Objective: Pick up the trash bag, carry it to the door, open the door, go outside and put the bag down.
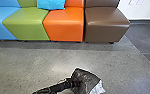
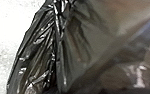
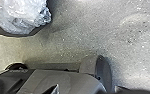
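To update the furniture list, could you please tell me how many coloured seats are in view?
4, in a row in the head view; from the picture's left: a blue seat, green seat, orange seat and brown seat. More may lie past the left edge.

Seats (image 1: 63, 28) block far side; floor (image 1: 51, 56) toward bag (image 1: 84, 76) looks passable.

I can read no words, numbers or signs. On the dark grey, smooth, angular body part of my own (image 3: 42, 81), in my right wrist view, there is a small, pale, lettering-like mark (image 3: 19, 71) near a dark rounded part, too blurred for me to read.
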